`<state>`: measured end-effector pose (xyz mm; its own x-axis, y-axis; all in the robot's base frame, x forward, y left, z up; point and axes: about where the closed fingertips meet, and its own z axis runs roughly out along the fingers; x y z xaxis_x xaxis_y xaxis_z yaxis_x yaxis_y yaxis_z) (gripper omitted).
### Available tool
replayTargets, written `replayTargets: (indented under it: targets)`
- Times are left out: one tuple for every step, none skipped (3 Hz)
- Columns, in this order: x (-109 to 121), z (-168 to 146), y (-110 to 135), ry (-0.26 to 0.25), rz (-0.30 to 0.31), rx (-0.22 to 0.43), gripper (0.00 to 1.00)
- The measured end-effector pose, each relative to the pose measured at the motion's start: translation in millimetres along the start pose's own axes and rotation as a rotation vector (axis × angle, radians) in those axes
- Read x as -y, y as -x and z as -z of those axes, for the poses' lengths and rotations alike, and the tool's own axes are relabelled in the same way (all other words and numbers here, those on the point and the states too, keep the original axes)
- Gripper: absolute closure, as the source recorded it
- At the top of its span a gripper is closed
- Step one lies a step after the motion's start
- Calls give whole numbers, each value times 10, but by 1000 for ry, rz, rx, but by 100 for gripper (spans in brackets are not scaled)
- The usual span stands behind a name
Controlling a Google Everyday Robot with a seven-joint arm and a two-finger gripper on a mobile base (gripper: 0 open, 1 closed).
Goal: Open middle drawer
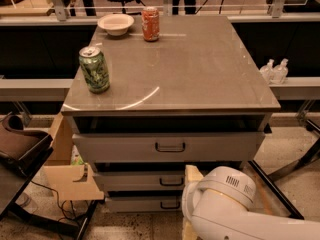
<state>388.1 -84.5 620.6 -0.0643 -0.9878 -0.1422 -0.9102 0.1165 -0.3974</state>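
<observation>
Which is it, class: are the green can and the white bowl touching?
Apart: the camera view shows bare tabletop between the green can and the white bowl. The gripper is partly in view beside the white arm, lower right.
</observation>
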Motion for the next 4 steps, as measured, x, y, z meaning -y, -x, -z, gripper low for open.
replayTargets:
  targets:
    - [-83,-318,214,48,53,54,0]
    - [-83,-318,214,48,53,54,0]
    - [-92,-513,202,66,46,52,0]
    - [-113,-767,123,81,45,40,0]
